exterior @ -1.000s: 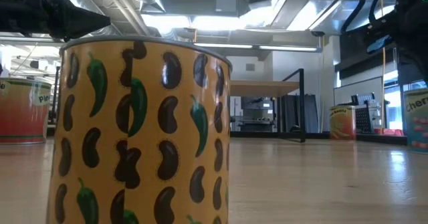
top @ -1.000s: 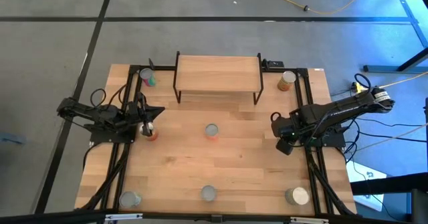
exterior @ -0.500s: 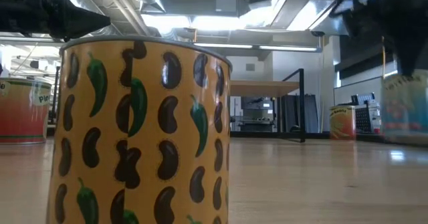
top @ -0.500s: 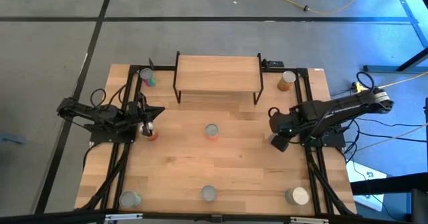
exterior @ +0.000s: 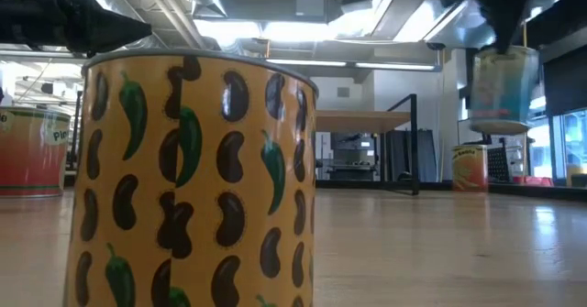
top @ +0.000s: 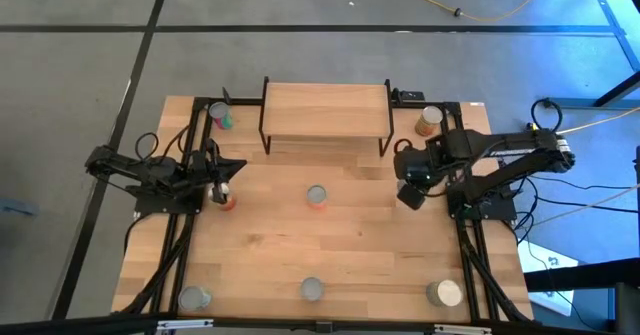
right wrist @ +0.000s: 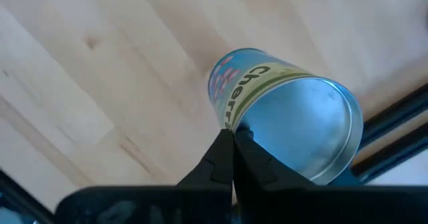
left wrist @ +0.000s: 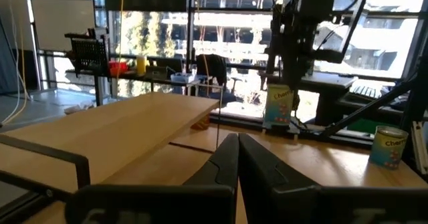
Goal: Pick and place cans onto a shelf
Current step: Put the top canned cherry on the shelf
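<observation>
My right gripper is shut on a teal-blue can, which hangs above the table's right part and also shows in the left wrist view. The shelf, a light plank on black wire legs, stands at the far middle. My left gripper waits shut at the table's left, beside an orange-red can. Other cans stand on their bases: one mid-table, one at each side of the shelf, and three along the near edge. My right gripper pinches the teal-blue can at the edge of its silver top between its two fingers. The fingers come from above, pointing down. The can hangs below them, lifted clear of the table and tilted away from the fingers in the wrist view.
A yellow can printed with beans and peppers stands right in front of the low camera. Black frame rails run along both table sides. Bare wood lies between the shelf and the mid-table can.
My right gripper has risen with the teal-blue can, lifting it off the table's right side, and has moved toward the table's left and far edge, nearer the shelf. The can now hangs clear of the wood.
</observation>
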